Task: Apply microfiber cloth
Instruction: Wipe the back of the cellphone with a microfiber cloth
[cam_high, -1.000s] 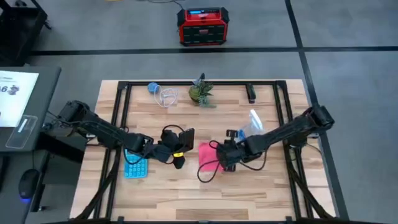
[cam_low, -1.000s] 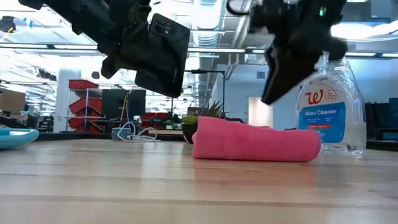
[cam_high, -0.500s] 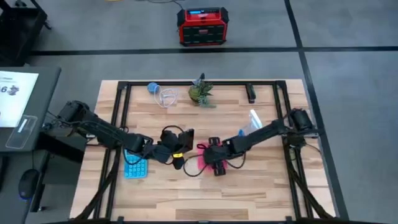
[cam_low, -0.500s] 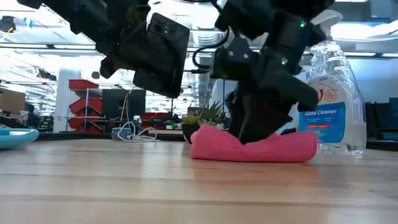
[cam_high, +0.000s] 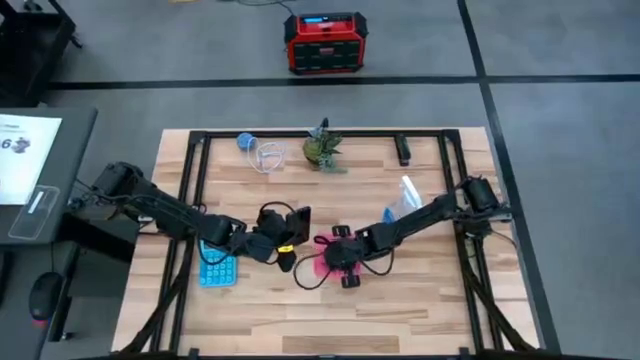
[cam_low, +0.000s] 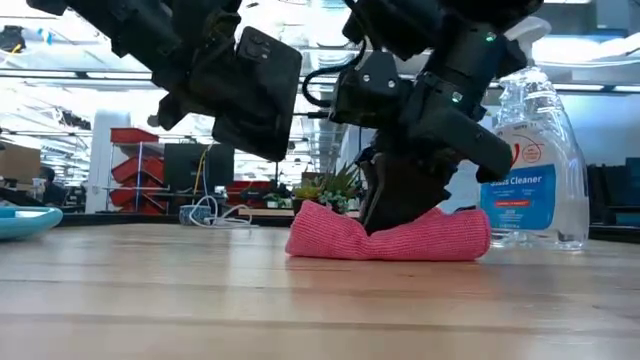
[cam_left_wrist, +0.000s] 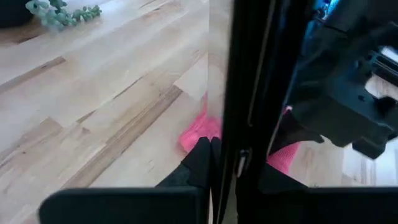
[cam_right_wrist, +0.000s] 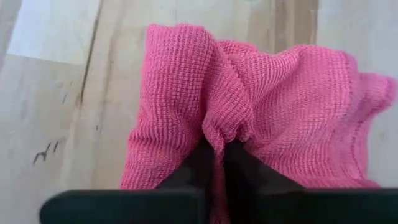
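1. While it lay bunched on the wooden tabletop (cam_high: 420, 300), the soft bright pink microfiber cloth (cam_right_wrist: 249, 106) had a raised fold pinched between the right gripper (cam_right_wrist: 217, 152) fingers.
2. Just beside it, leftward, the left gripper (cam_high: 268, 245) gripped a flat black phone (cam_low: 255, 90) held above the tabletop.

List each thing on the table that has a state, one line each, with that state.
microfiber cloth: on the table, bunched, pinched in the middle.
right gripper: down on the cloth, shut on a fold.
phone: held above the table, tilted.
left gripper: raised, shut on the phone.
glass cleaner bottle: upright behind the cloth.
calculator: flat on the table, under the left arm.
potted plant: upright at the far edge.
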